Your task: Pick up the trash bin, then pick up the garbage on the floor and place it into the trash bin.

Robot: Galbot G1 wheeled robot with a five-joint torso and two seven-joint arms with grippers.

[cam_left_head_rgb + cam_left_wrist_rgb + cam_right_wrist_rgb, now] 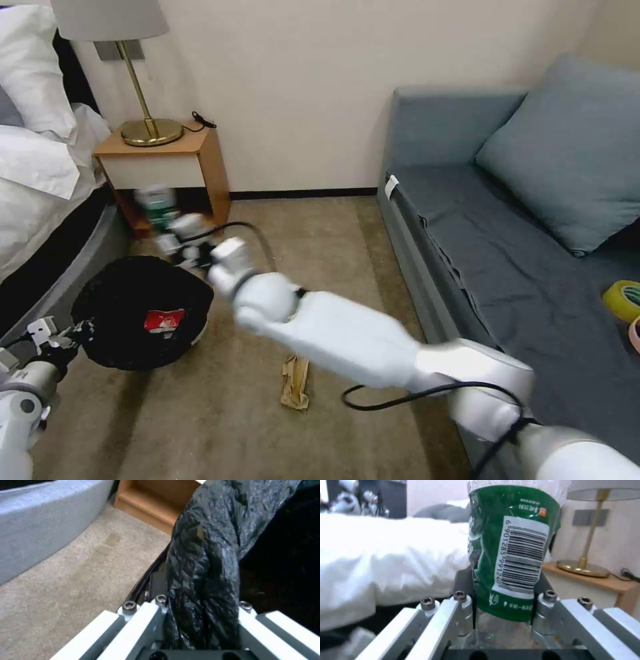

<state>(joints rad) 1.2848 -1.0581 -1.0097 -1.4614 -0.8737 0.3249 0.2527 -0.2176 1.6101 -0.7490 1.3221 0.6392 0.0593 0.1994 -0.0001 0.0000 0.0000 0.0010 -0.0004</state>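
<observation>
The trash bin (113,287), lined with a black bag, hangs tilted just above the carpet at the left. My left gripper (73,331) is shut on its bagged rim (206,555). A red-and-white carton (163,321) lies inside it. My right gripper (175,233) is beyond the bin's far edge, in front of the nightstand, shut on the clear bottle with a green label (157,203). The bottle (510,550) stands upright between the jaws. A brown crumpled paper (295,381) lies on the carpet under my right forearm.
A wooden nightstand (167,160) with a brass lamp (143,127) stands against the wall. The bed (33,167) borders the left and a grey sofa (507,233) the right, with a yellow-green tape roll (623,300) on its seat. Open carpet lies between them.
</observation>
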